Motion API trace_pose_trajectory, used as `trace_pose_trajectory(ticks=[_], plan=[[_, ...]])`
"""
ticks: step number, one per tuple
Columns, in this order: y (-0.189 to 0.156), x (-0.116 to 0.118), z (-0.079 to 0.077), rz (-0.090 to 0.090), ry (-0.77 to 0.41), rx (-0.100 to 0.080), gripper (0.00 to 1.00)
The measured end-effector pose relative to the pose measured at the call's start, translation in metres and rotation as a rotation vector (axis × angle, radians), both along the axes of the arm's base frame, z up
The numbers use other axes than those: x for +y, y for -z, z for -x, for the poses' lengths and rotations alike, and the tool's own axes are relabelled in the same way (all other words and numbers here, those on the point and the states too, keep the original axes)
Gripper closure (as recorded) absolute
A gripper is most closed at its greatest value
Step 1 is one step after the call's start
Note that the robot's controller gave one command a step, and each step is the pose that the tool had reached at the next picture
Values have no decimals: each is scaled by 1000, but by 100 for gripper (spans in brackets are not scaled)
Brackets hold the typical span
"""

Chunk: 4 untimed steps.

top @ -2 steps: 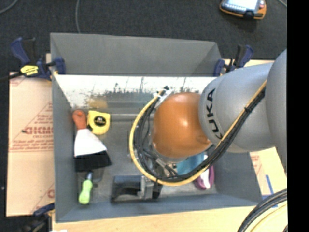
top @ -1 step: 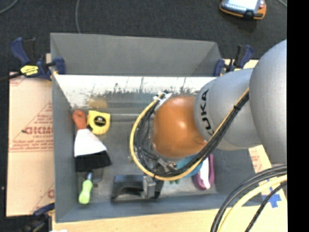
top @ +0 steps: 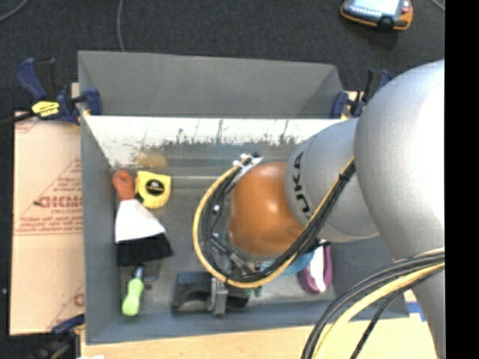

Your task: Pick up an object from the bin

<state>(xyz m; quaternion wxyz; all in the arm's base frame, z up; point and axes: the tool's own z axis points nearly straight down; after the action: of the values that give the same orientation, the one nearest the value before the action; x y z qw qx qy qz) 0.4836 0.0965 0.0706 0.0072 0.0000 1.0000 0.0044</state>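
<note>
Down by the front wall of the bin, the tool sits low over a black plastic piece that lies flat on the bin floor, a little left of the middle. The right end of that piece runs in under the tool's grey metal, so it is hard to see where one stops and the other starts. I cannot tell whether the tool is spread, pressed together or pinching anything.

What blocks the view is the robot itself. The orange cover bulges right above the tool, a loop of cables curls round its left side, and the thick grey arm covers the bin's right part.

4 other things lie around. A brush with an orange handle, white body and black bristles lies along the left side. A yellow tape measure sits just beside its handle, towards the back. A screwdriver with a green handle lies in the front left corner, its shaft pointing up at the bristles; it is the nearest thing on the black piece's left, and apart from it. To the tool's right a pink and white thing pokes out from under the arm, cut off by it, so its kind cannot be made out.
</note>
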Motion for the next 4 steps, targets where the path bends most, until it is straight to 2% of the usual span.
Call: trace_pose_trajectory(ticks=[1,2,3,4], plan=[[-2,-4,-7,5,-124,6,100],[-2,-4,-7,5,-123,6,100],[-43,-5,-3,7,-121,17,100],[-93,-5,-5,7,-121,13,100]])
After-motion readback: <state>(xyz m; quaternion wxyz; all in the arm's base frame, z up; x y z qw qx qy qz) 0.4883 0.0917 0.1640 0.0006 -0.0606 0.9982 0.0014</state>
